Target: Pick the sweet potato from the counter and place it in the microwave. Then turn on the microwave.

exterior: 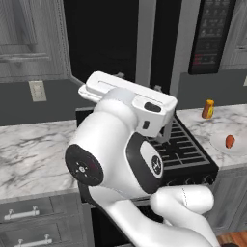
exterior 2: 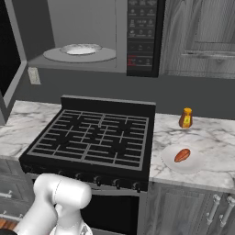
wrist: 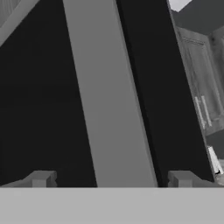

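Orange sweet potato [exterior 2: 182, 155] right of tool [wrist: 111, 179]

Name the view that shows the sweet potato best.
Right base view: the sweet potato lies whole and unblocked on a white plate on the counter. The left base view shows it small at the right edge.

You have a white marble-look counter [exterior 2: 215, 137] with grey veins running either side of the black grated stovetop [exterior 2: 94, 133]. On its right stretch sits a white plate [exterior 2: 195, 164] near the front edge, with the sweet potato [exterior 2: 182, 155] lying on it. An orange bottle with a yellow cap [exterior 2: 185, 118] stands upright farther back, apart from the plate.
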{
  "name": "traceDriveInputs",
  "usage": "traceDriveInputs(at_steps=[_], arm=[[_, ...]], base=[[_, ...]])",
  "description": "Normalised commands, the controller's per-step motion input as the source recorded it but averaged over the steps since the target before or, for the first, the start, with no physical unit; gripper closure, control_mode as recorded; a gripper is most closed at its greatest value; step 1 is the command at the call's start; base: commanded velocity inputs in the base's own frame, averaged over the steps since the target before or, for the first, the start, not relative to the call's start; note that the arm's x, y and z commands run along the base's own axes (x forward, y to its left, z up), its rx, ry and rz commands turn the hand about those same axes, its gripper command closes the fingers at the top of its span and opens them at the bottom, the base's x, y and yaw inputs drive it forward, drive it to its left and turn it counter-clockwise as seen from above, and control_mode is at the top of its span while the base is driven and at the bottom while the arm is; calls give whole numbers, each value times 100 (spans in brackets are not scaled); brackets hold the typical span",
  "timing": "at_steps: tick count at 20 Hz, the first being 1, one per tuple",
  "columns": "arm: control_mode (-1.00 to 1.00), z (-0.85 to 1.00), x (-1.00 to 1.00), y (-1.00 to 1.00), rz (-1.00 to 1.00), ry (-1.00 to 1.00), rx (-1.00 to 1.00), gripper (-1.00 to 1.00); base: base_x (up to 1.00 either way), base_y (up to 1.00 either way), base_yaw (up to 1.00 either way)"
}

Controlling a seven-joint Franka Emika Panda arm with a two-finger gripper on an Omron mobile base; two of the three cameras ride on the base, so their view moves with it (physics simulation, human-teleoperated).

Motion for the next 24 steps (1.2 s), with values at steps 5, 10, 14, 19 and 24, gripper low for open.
traceDriveInputs(at_steps=[5,10,14,19,24], arm=[[-100,0,-11,19,11,-1,-1,-100],[-100,-1,-22,15,15,0,-1,-100],[-100,-2,-20,21,16,-1,-2,-100],[-100,0,-33,10,14,-2,-2,-100],[-100,0,-49,0,12,-3,-3,-100]], base=[[0,0,0],[0,0,0],[0,0,0],[0,0,0],[0,0,0]])
